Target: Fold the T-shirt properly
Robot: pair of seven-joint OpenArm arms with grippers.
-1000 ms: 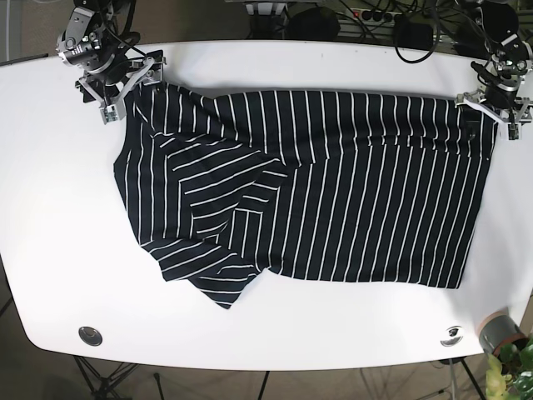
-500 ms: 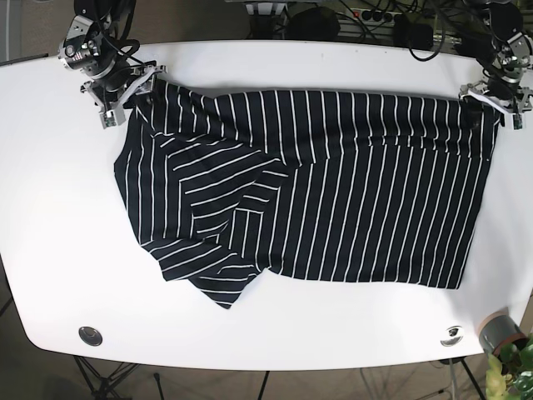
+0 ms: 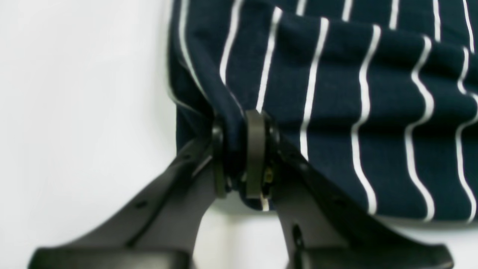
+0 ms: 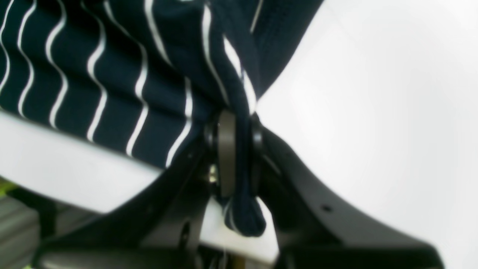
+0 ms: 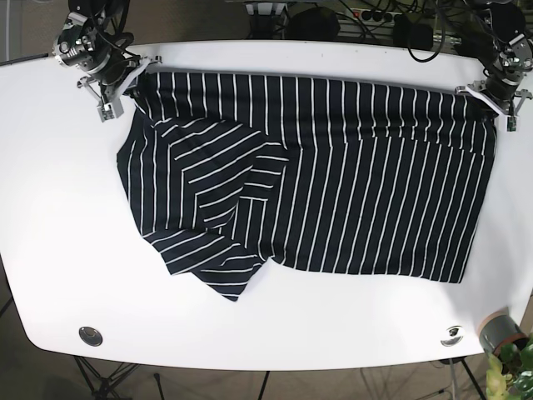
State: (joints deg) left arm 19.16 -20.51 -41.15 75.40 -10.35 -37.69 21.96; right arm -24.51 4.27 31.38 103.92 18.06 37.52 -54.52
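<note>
I've both grippers, left (image 3: 239, 157) and right (image 4: 239, 157), clamped on shirt (image 5: 333, 183) corners; I keep tension even, lift together.

place: lab | signs: white table (image 5: 50, 208) on tripod legs (image 5: 100, 379) (cables (image 5: 366, 21) behind)

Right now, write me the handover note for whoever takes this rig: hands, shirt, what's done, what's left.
Left hand: shut on the T-shirt, at its far corner on the base view's right.
Right hand: shut on the T-shirt at the far corner on the base view's left.
The shirt lies spread on the white table, its far edge held taut between both hands near the table's far side. A sleeve is folded over the body on the base view's left.
Done: both corners gripped.
Left: the main folds; nothing is squared up yet.
</note>
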